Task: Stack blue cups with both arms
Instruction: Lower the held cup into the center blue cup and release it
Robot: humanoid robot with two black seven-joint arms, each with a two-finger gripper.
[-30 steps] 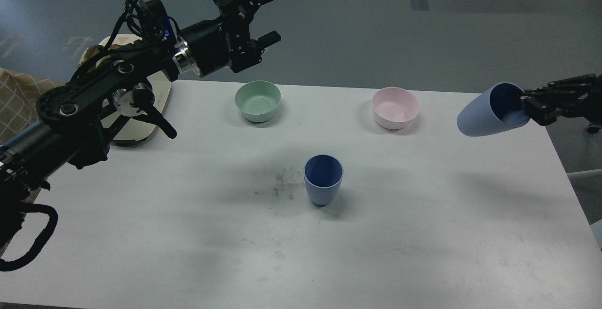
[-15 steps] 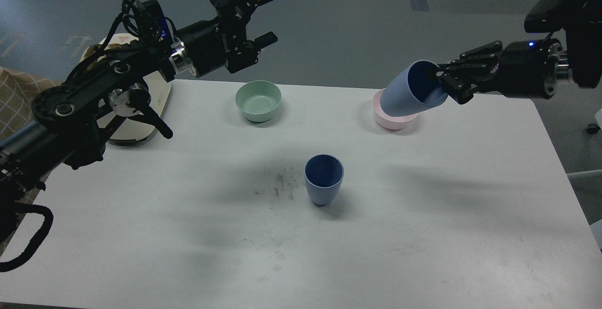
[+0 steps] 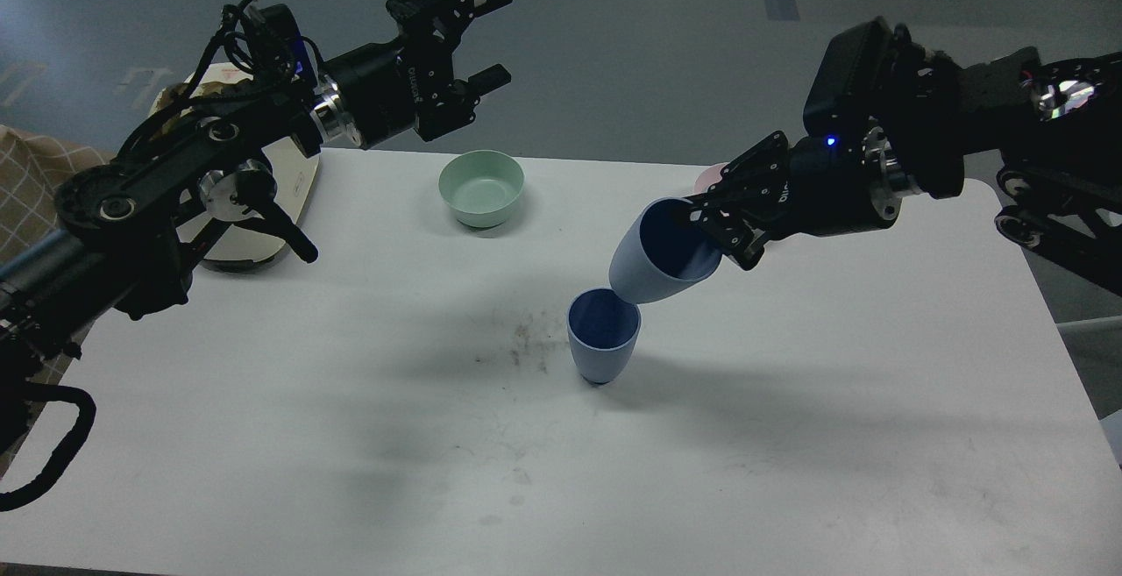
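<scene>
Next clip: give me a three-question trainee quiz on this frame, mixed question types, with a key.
1. True or false: the left pincer holds a cup.
2. The carried blue cup is: A) upright, B) tilted, C) upside down.
3. Fill in: the standing blue cup is on the white ____.

Key:
1. False; it is open and holds nothing, above the mint-green bowl.
2. B; the right pincer grips its rim, its base just over the standing cup's mouth.
3. table.

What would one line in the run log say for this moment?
right hand: holds tilted blue cup by rim | over standing blue cup | left hand: open, empty, raised | stack: not yet done
</scene>
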